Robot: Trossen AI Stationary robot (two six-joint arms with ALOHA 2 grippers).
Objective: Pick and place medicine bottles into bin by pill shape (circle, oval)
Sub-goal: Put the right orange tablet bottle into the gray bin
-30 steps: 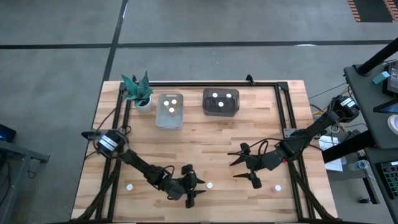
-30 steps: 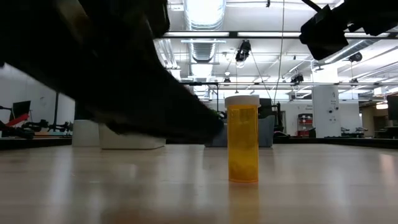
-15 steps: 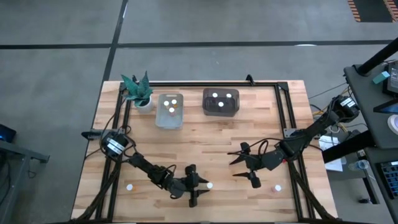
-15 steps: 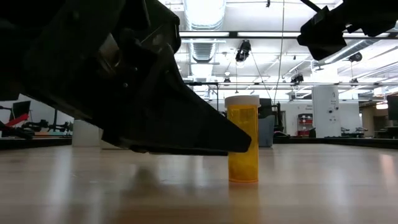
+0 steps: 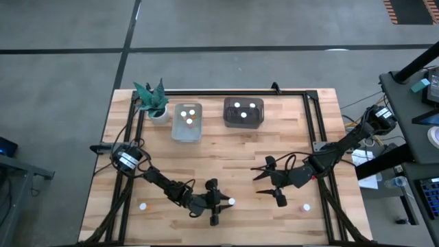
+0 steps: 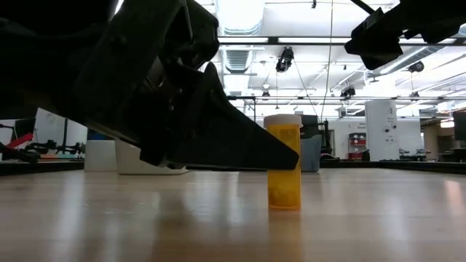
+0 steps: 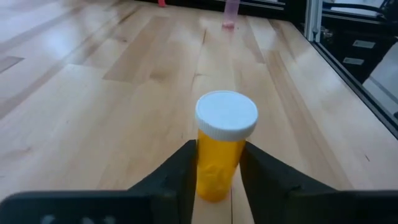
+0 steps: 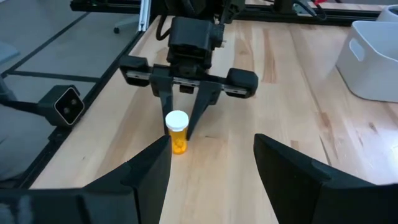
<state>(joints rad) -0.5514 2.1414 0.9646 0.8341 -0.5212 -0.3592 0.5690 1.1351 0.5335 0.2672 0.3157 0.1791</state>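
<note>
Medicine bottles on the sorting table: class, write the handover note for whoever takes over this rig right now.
Left gripper: closing, jaws astride an upright bottle at the table's near edge; not lifted.
Right gripper: open, empty, right of centre.
Done: three bottles in the clear bin, three in the dark bin.
Left: the straddled bottle, plus one near-left bottle and one near-right bottle. Pill shapes are not readable here.

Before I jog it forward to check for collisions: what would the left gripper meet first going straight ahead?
The left gripper would meet the medicine bottle first: it stands upright between the closing fingers, apparently clamped, though contact is hard to judge.
</note>
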